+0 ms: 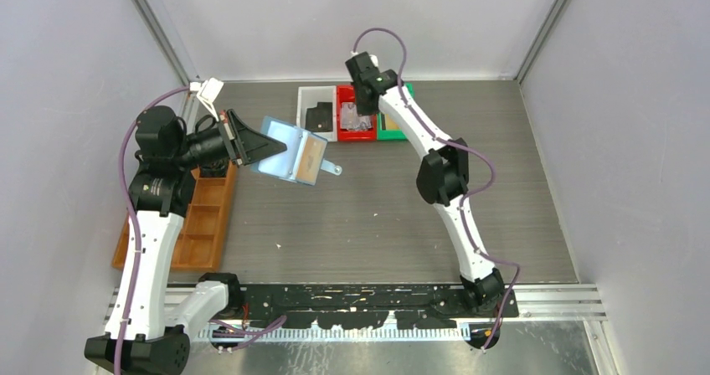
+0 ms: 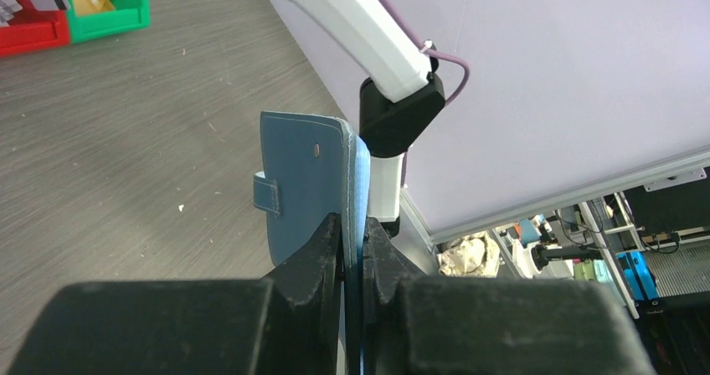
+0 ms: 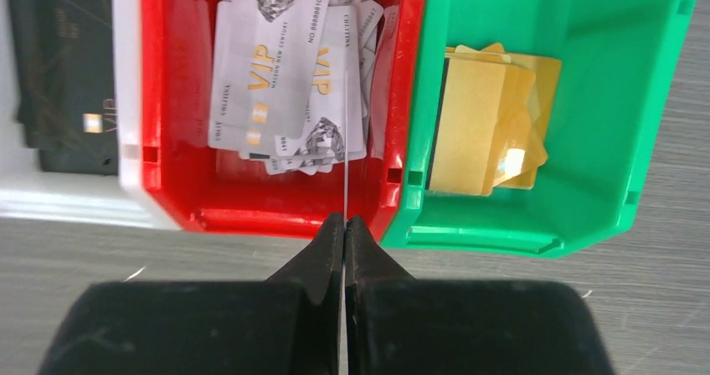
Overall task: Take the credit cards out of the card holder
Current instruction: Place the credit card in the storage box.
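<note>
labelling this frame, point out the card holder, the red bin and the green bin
card holder (image 2: pixel 306 187), left wrist view, outer blue face
red bin (image 3: pixel 268 216), right wrist view, near wall
green bin (image 3: pixel 486 228), right wrist view, near wall

Free tabletop (image 1: pixel 377 224) centre, card holder (image 1: pixel 283 151) aloft left, bins (image 1: pixel 344 135) along far edge

On my right wrist view, the silvery credit cards (image 3: pixel 266 65) lying in the red bin (image 3: pixel 172 141) carry "VIP" in gold letters. One also reads "NEW CENTURY" and a number starting "NO 8888". I cannot make out the smaller print along their edges.
</note>
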